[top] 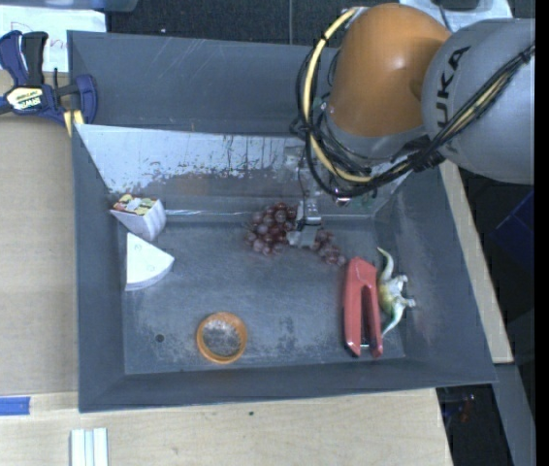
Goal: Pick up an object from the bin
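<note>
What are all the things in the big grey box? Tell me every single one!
bin: 1, grey, middle of the view
bunch of grapes: 1, dark red, back middle of the bin, a few trailing off to the right
small box: 1, white with coloured print, back left
wedge: 1, white, left side, just in front of the small box
ring: 1, orange with a clear middle, front, left of centre
clip-like tool: 1, red, right front
toy: 1, green and pale yellow, right side, next to the red tool
arm: 1, grey with an orange cover, coming from the right
gripper: 1, low at the grapes
</note>
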You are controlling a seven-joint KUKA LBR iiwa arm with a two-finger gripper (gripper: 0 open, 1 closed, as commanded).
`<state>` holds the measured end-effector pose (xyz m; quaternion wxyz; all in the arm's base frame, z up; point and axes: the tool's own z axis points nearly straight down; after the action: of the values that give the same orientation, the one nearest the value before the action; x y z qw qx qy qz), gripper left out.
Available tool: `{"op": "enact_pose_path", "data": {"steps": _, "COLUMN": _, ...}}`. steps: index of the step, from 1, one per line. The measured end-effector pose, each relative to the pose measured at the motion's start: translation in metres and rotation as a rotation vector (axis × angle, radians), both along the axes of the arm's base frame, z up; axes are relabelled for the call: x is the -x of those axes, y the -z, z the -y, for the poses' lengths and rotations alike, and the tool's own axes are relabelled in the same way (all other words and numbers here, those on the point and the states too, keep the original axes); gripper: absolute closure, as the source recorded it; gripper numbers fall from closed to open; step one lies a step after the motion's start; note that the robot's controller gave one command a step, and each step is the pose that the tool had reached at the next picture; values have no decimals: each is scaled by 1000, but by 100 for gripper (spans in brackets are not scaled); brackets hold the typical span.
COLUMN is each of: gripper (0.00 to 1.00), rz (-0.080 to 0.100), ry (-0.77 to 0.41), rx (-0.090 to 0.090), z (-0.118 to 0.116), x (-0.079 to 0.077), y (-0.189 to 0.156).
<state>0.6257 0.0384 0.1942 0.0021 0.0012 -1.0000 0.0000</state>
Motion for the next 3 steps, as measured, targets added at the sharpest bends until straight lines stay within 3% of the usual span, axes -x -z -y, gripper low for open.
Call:
{"op": "enact_pose_path", "data": {"steps": 1, "gripper": 0, "rz": 8, "ry": 1, "rx": 0, "z": 0, "x": -1, "y": -5}}
{"op": "enact_pose_path", "data": {"steps": 2, "gripper": 0, "rz": 12, "ry": -40, "rx": 0, "z": 40, "x": 2, "y": 81}}
{"op": "enact_pose_path", "data": {"steps": 3, "gripper": 0, "rz": 16, "ry": 11, "rx": -2, "z": 50, "x": 2, "y": 79}}
